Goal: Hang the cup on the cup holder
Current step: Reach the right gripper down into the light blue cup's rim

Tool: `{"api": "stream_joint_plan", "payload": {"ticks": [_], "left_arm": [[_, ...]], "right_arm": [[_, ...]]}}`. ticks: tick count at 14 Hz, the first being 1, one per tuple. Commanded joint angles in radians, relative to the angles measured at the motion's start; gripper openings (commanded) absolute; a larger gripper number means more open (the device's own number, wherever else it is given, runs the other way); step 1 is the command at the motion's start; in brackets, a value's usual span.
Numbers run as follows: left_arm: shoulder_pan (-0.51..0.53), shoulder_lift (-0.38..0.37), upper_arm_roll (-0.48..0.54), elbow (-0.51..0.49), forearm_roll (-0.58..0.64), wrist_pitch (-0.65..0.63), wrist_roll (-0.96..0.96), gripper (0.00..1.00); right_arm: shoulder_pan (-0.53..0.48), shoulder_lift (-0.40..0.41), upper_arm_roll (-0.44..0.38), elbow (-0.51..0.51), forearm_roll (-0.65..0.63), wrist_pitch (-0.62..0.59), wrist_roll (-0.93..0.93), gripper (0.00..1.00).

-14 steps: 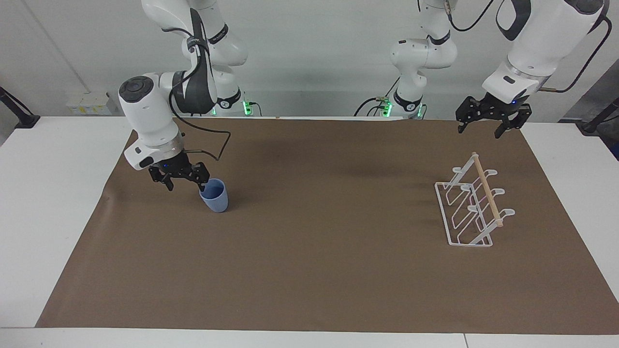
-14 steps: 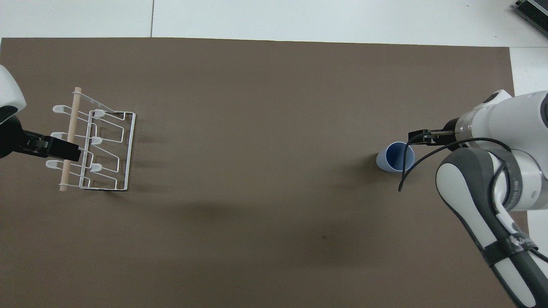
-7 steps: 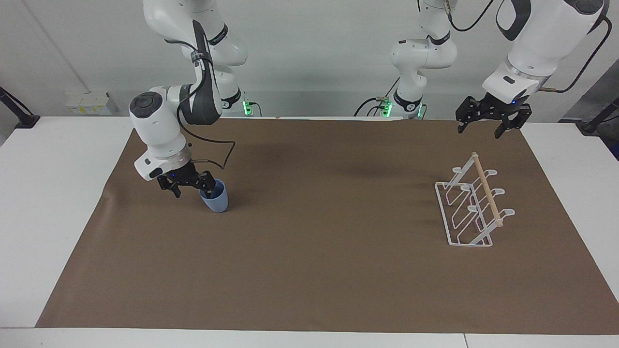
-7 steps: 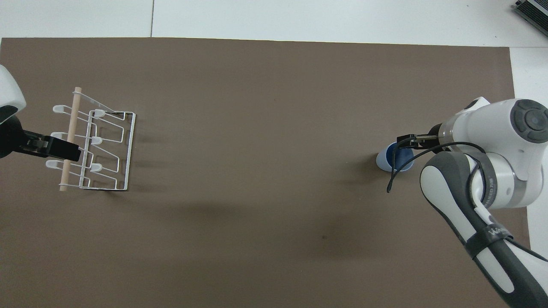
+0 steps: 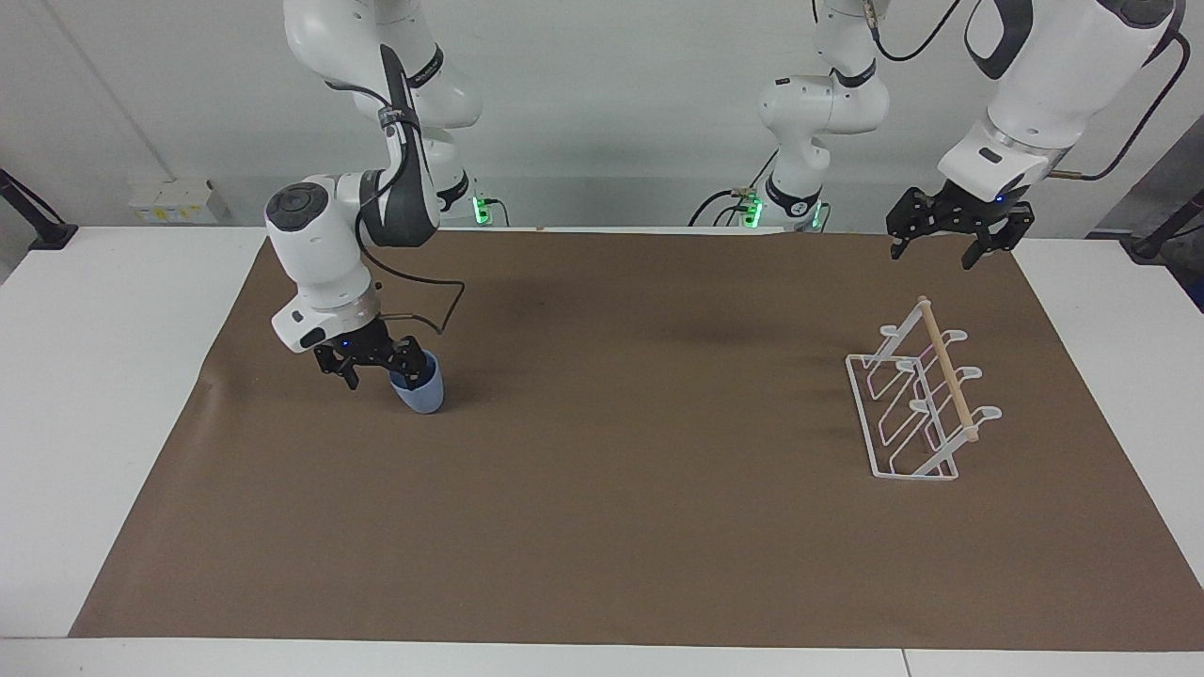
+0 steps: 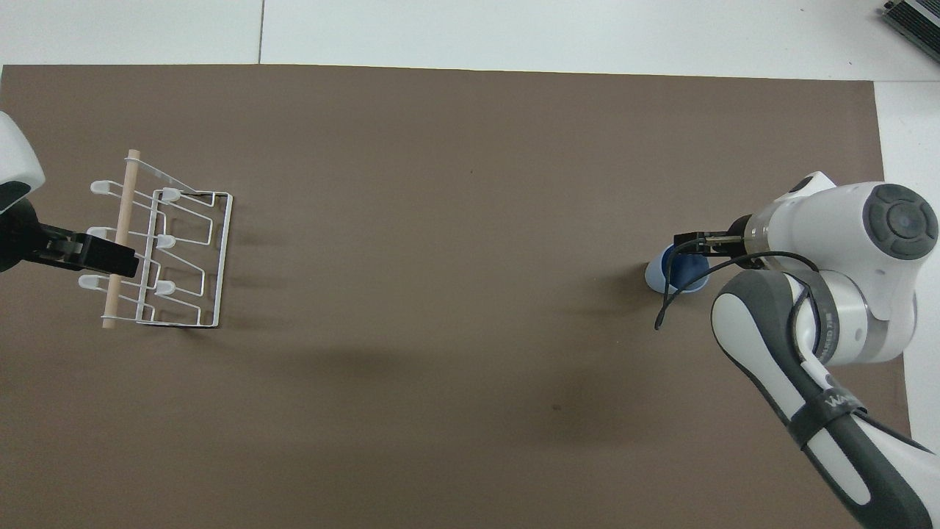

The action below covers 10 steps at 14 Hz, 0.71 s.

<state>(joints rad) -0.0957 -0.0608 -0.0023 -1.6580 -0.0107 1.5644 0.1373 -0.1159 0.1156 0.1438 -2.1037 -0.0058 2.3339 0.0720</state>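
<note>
Overhead view, brown mat (image 6: 455, 220) covering white table (image 6: 514, 29)

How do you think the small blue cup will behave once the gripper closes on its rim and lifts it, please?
The cup looks like thin plastic, so probably light, and its wall may flex when pinched. It narrows toward its base, so a nudge from the open right gripper straddling its rim could tip it. Its smooth, handleless wall might slip or swing in a rim grip.
</note>
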Motion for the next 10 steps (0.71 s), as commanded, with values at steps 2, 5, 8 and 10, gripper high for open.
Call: {"api": "stream_joint_plan", "payload": {"ticks": [2, 5, 8, 10], "left_arm": [[0.004, -0.002, -0.002, -0.002, 0.021, -0.01, -0.007, 1.0], [0.004, -0.002, -0.002, -0.002, 0.021, -0.01, -0.007, 1.0], [0.004, -0.002, -0.002, -0.002, 0.021, -0.01, -0.007, 1.0], [0.004, -0.002, -0.002, -0.002, 0.021, -0.01, -0.007, 1.0]], "right_arm": [[-0.005, -0.016, 0.0, -0.05, 0.023, 0.021, 0.012, 1.0], [-0.013, -0.014, 0.0, -0.053, 0.023, 0.021, 0.011, 1.0], [-0.014, -0.01, 0.0, -0.065, 0.023, 0.022, 0.014, 1.0], [-0.014, -0.008, 0.0, -0.065, 0.023, 0.022, 0.015, 1.0]]}}
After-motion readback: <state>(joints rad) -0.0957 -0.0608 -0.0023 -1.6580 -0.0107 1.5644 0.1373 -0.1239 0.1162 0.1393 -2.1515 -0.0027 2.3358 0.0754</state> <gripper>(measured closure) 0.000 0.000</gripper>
